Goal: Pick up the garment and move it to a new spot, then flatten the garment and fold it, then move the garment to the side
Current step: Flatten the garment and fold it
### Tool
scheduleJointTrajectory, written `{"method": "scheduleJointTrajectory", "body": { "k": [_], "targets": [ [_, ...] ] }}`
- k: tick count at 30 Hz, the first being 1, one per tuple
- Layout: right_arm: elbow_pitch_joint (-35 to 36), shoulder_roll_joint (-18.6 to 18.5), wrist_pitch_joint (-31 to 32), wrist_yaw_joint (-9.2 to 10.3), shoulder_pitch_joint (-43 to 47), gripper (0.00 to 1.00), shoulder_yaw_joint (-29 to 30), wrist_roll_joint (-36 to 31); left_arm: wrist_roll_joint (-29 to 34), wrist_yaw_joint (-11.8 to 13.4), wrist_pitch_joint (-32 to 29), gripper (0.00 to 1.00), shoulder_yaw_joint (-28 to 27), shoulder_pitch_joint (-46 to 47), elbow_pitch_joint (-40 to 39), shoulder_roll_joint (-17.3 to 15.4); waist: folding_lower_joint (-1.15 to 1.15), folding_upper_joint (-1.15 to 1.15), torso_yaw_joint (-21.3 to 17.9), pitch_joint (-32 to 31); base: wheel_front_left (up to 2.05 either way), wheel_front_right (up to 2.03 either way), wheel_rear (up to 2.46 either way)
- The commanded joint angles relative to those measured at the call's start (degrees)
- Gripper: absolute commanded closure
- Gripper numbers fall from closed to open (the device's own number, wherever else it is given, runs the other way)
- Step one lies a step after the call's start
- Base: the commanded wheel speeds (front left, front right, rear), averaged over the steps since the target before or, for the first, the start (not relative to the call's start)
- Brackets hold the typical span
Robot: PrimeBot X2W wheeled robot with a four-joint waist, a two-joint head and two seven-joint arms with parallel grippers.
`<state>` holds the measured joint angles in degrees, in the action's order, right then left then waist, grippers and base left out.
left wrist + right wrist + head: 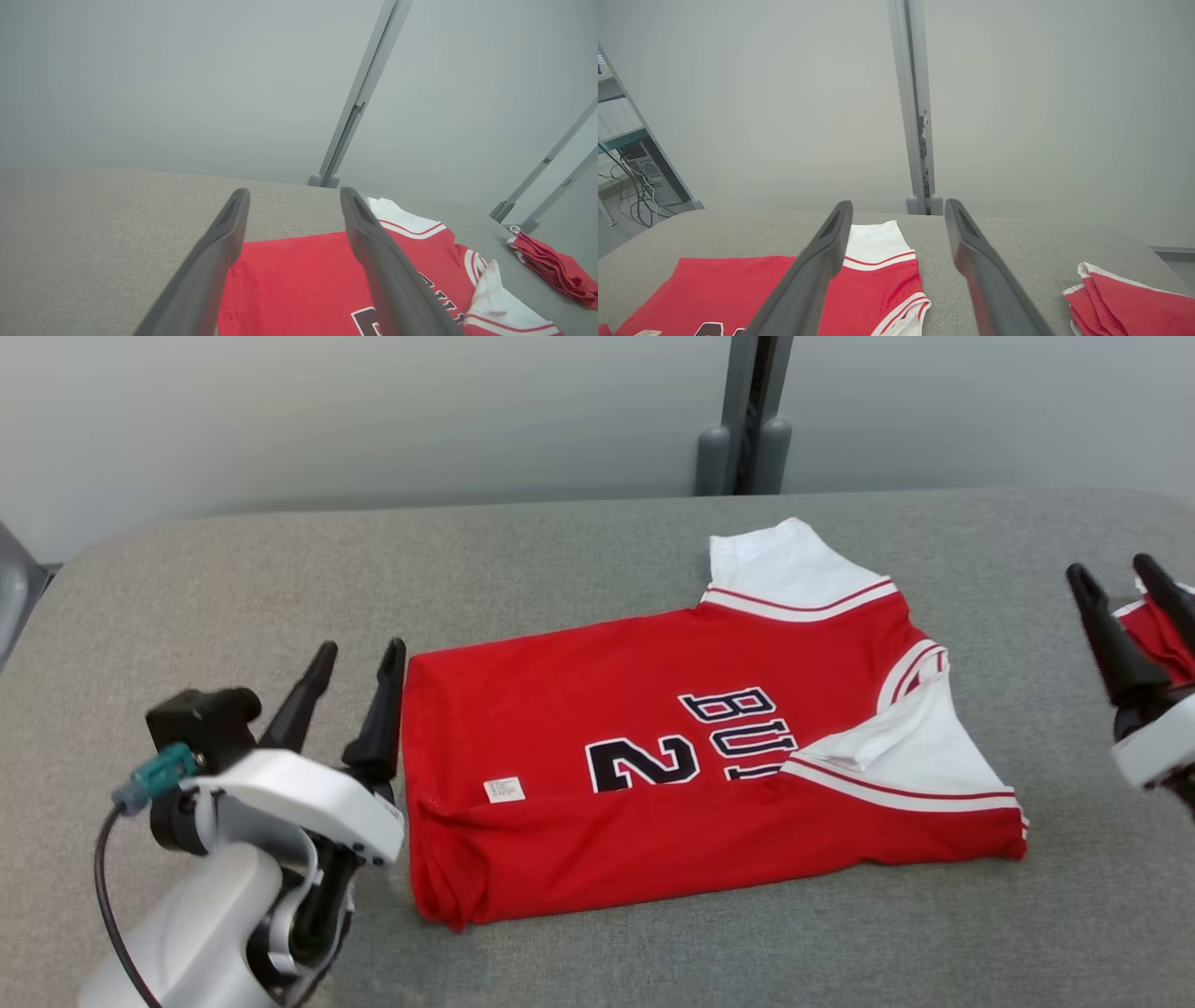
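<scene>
The garment (653,784) is a red jersey with white sleeves that lies flat on the grey table (233,616), hem to the left and collar to the right. Its navy "2" and lettering face up, and the near sleeve is folded in over the chest. A small white tag (504,790) sits near the hem. My left gripper (362,653) stands open just left of the hem, holding nothing, and the garment (299,280) lies below its fingers (224,242). My right gripper (1111,569) is open and empty, right of the garment (728,284).
A second red and white folded cloth (1162,635) lies at the table's right edge, behind my right gripper, and also shows as the folded cloth (1129,298). A grey post (747,420) stands behind the table against the pale wall. Bare table stretches along the left and front.
</scene>
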<state>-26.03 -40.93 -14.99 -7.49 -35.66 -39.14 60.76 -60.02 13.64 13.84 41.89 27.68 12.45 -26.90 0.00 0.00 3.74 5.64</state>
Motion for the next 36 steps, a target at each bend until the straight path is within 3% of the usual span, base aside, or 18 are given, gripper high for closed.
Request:
{"method": "scheduleJointTrajectory", "body": {
  "k": [1, 3, 8, 14, 22, 36],
  "targets": [
    [0.91, 1.28, -0.22, 0.01, 2.31, 0.0, 2.54, -3.1, 0.58, -0.28, 0.59, 0.0, -0.93, -1.31, -0.24, 0.45, 0.0, 0.0, -0.98, -1.22, 0.0, 0.0, 0.0],
    [3.31, 4.35, -0.24, 0.0, 6.79, 0.0, 9.49, -10.34, 1.94, -0.9, 1.25, 0.0, -2.94, -4.22, -0.34, 1.79, 0.0, 0.0, -1.41, -2.14, 0.0, 0.0, 0.0],
    [12.69, 13.87, -0.24, 0.01, 18.65, 0.0, 23.8, -23.44, 11.94, -2.0, 1.33, 0.0, -13.8, -12.65, -3.09, 7.72, 0.0, 0.0, -2.12, -3.34, 0.0, 0.0, 0.0],
    [20.3, 22.75, -0.24, 0.0, 28.88, 0.0, 30.98, -29.73, 21.36, -6.14, 1.36, 0.0, -21.62, -22.73, 0.13, 15.91, 0.0, 0.0, -2.77, -4.16, 0.0, 0.0, 0.0],
    [21.02, 24.96, -0.24, 0.0, 31.42, 0.0, 32.03, -31.65, 26.13, -7.74, 1.38, 0.0, -23.27, -26.04, 10.8, 21.21, 0.0, 0.0, -3.05, -4.44, 0.0, 0.0, 0.0],
    [20.41, 25.13, -0.25, 0.0, 31.43, 0.0, 31.97, -30.64, 25.93, -8.54, 1.38, 0.0, -25.26, -22.02, 23.52, 23.62, 0.0, 0.0, -4.15, -3.83, 0.0, 0.0, 0.0]
  ]
}}
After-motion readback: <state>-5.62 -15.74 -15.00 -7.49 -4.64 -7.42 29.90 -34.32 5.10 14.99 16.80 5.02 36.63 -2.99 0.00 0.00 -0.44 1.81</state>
